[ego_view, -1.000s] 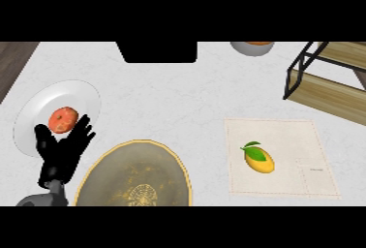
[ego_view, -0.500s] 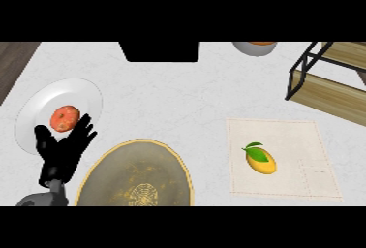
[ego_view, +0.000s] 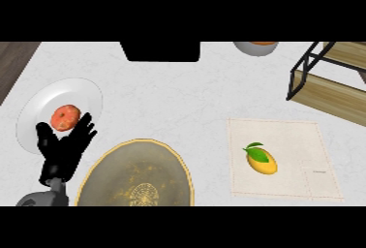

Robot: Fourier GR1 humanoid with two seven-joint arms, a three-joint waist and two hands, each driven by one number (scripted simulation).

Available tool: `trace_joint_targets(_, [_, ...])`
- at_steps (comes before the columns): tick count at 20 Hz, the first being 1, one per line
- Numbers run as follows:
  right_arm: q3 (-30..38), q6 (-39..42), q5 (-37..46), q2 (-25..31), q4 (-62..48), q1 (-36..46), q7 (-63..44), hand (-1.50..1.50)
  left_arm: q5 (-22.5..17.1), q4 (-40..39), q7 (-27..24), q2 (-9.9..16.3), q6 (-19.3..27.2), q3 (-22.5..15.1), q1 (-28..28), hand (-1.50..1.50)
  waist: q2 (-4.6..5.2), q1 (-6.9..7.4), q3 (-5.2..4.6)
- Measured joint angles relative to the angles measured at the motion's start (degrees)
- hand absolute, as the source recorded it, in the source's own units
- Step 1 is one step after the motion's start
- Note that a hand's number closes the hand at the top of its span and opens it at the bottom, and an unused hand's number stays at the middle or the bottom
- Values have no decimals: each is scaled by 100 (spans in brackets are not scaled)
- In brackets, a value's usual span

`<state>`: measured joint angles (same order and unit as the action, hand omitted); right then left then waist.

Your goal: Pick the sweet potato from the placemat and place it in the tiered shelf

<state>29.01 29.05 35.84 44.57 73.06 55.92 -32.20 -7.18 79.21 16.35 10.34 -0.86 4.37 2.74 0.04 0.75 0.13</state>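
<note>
My left hand (ego_view: 66, 147) rested open, fingers apart; the right, unseen, should approach the sweet potato on the placemat (ego_view: 286, 140) from above.

1. Light is bright and even across the pale counter (ego_view: 186, 92), with no strong direction visible.
2. Shadows are faint: a soft grey rim lies under the white plate (ego_view: 43, 109), and a thin dark edge shows beneath the tiered shelf (ego_view: 336, 82).
3. The gold-rimmed plate (ego_view: 136, 174) has a dull mottled sheen and no sharp glare.
4. The black left hand (ego_view: 64, 150) reads as a flat dark shape with little surface detail.
5. The yellow sweet potato with a green leaf (ego_view: 262, 160) on the placemat (ego_view: 286, 145) looks soft-edged.
6. Round plates look stretched taller than wide.
</note>
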Motion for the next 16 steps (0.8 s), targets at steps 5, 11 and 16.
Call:
trace_joint_targets(5, [-250,-489,229,233,-990,114,725,150,1,12,72,-6,4,30,36,0,11,25,-4])
trace_joint_targets(11, [-455,-1119,467,335,-1989,238,1404,150,73,26,24,-70,35,4,4,0,13,38,0])
trace_joint_targets(16, [-536,-1621,654,493,-2934,505,2001,150,54,51,112,-28,-46,17,33,0,24,61,-1])
